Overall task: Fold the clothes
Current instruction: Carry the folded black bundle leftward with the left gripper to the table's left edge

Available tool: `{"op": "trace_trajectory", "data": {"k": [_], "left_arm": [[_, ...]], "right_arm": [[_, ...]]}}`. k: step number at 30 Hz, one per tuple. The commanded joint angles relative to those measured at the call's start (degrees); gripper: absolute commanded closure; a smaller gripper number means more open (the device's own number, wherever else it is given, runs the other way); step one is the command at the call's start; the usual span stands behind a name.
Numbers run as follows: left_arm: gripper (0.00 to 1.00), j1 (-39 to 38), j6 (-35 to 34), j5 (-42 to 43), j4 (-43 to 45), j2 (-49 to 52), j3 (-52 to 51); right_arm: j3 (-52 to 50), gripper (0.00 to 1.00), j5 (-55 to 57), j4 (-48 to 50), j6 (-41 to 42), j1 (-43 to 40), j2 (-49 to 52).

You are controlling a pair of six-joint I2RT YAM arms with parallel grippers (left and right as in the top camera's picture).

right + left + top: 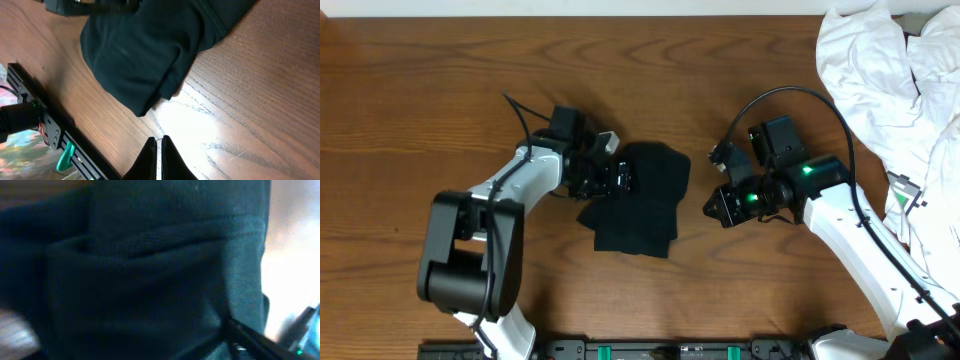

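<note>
A black garment [638,198] lies folded at the middle of the wooden table; it also shows in the right wrist view [145,50]. My left gripper [616,177] is at the garment's left edge, over the cloth. The left wrist view is filled with the dark cloth [150,270], with only one finger edge showing at the lower right, so its jaws cannot be read. My right gripper [716,208] [160,145] is shut and empty, raised over bare wood just right of the garment.
A pile of white clothes [885,85] lies at the back right corner, beside my right arm. A black rail [650,350] runs along the table's front edge, also showing in the right wrist view [45,120].
</note>
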Motion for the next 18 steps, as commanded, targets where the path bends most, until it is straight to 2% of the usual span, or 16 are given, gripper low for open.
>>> {"op": "trace_trajectory", "data": {"k": [1,4,6,7,12,18], "left_arm": [[0.4,-0.24,1.51,3.54,-0.66,3.13,-1.99],[0.73,-0.13,1.68,3.52,-0.46,3.08,-1.97],[0.89,0.17,1.7,3.28,-0.31,2.86,-1.92],[0.94,0.55,1.7,2.54,-0.31,2.64,-1.9],[0.94,4.61,1.16,-4.87,-0.33,-0.72,-1.7],[0.94,16.59,-3.02,-14.29,0.57,-7.19,0.42]], "right_arm": [[0.24,0.96,0.42,0.04,-0.9,-0.13,-0.04],[0.24,0.96,0.74,-0.04,-0.9,-0.13,-0.02],[0.24,0.96,1.11,-0.17,-0.9,-0.13,-0.02],[0.24,0.96,1.31,-0.33,-0.9,-0.13,-0.02],[0.24,0.96,2.14,-0.98,-0.9,-0.13,-0.02],[0.24,0.96,2.12,-1.01,-0.9,-0.13,-0.02]]}}
